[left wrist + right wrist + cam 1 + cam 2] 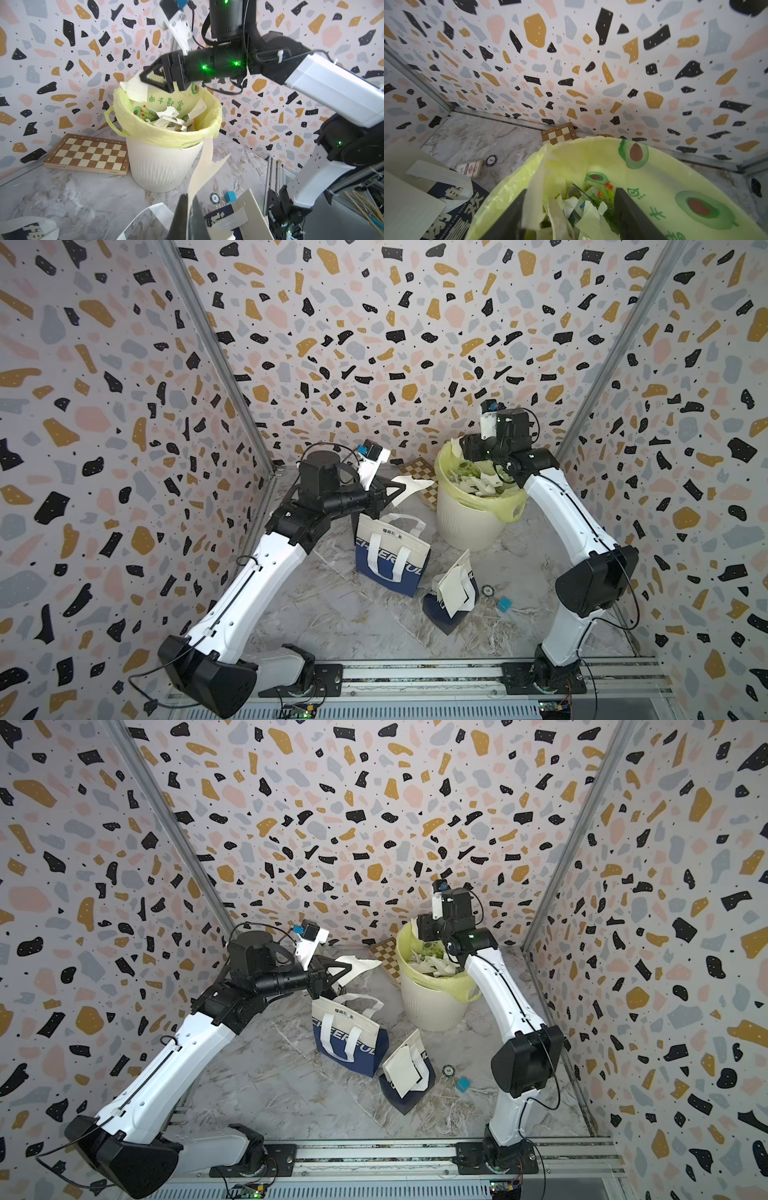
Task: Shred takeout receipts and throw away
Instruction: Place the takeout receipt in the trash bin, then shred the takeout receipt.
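Note:
My left gripper [188, 209] is shut on a ragged off-white strip of takeout receipt [204, 166], held above the marble floor left of the bin [411, 485]. My right gripper [571, 209] hangs open over the white bin with its yellow-green liner [469, 522]. A pale scrap [533, 203] lies blurred beside one of its fingers, at the liner's rim [135, 89]. Several torn receipt scraps [587, 214] fill the bin. More off-white sheets [453, 589] rest on a fallen navy tote bag [446, 614].
An upright navy-and-cream tote bag [390, 556] stands under the left arm. A chessboard [419, 475] lies flat near the back wall behind the bin. A poker chip [487, 590] and a blue cube [505, 604] lie near the right arm. A card box [471, 168] lies by another chip.

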`<state>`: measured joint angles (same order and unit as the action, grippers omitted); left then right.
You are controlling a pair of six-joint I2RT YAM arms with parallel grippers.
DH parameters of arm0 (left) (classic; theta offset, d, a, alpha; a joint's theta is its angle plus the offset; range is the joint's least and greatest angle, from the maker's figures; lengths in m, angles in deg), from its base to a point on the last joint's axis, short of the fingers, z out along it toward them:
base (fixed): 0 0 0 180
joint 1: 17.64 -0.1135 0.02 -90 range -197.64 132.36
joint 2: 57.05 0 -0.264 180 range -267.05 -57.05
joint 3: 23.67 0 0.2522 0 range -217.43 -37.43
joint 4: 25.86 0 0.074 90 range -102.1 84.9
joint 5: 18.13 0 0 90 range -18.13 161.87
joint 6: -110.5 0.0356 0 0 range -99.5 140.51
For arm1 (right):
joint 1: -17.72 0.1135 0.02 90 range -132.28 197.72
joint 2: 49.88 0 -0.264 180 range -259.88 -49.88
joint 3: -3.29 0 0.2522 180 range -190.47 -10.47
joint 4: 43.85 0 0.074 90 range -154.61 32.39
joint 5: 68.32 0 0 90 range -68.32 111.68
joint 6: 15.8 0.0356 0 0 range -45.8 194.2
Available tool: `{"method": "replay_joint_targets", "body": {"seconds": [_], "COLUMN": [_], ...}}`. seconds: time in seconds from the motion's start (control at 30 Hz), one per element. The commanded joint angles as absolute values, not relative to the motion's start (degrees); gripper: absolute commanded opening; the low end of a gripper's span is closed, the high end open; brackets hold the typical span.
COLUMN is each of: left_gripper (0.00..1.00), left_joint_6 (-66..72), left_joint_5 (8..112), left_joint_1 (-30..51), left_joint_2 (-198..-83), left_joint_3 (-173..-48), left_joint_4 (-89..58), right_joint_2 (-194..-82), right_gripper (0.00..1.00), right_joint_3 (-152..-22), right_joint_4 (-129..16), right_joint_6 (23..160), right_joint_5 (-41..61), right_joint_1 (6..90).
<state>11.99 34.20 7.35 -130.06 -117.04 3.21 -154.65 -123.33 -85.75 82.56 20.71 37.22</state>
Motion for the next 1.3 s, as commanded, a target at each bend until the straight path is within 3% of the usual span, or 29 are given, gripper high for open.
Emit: {"method": "replay_joint_targets", "body": {"seconds": [0.0,0.2,0.37,0.57,0.67,0.73,0.87,0.97,1.27], "left_gripper": [0.00,0.00,0.00,0.00,0.00,0.00,0.00,0.00,0.00], "left_joint_6": [6.1,1.0,-5.5,-11.8,-12.8,-12.6,-12.8,-11.3,-10.1], "left_joint_5": [37.5,38.0,38.8,38.6,38.3,38.3,38.5,37.2,34.7], "left_joint_1": [8.8,10.8,12.8,14.8,16.5,17.8,18.4,18.4,18.0], "left_joint_2": [-131.8,-137.8,-144.2,-154.8,-159.7,-162.8,-168.1,-171.1,-173.2], "left_joint_3": [-117.0,-121.1,-124.6,-133.2,-138.6,-142.5,-149.1,-153.0,-155.2], "left_joint_4": [-6.7,-13.1,-20.2,-24.1,-23.3,-22.4,-19.0,-15.9,-14.6], "right_joint_2": [-151.2,-147.1,-140.5,-142.9,-143.4,-141.1,-139.5,-139.3,-137.9], "right_gripper": [0.74,0.72,0.65,0.43,0.40,0.42,0.62,0.67,0.75], "right_joint_3": [-126.1,-123.2,-116.3,-118.7,-120.7,-118.0,-114.0,-111.3,-109.2], "right_joint_4": [-90.5,-93.1,-89.5,-94.1,-95.4,-91.3,-85.4,-80.8,-76.5], "right_joint_6": [82.4,81.4,81.3,85.4,85.5,85.2,86.7,89.8,86.0], "right_joint_5": [22.3,20.1,12.4,8.1,5.5,2.1,-10.9,-21.7,-33.8], "right_joint_1": [36.7,35.0,32.0,25.3,25.2,25.1,21.9,19.4,16.6]}}
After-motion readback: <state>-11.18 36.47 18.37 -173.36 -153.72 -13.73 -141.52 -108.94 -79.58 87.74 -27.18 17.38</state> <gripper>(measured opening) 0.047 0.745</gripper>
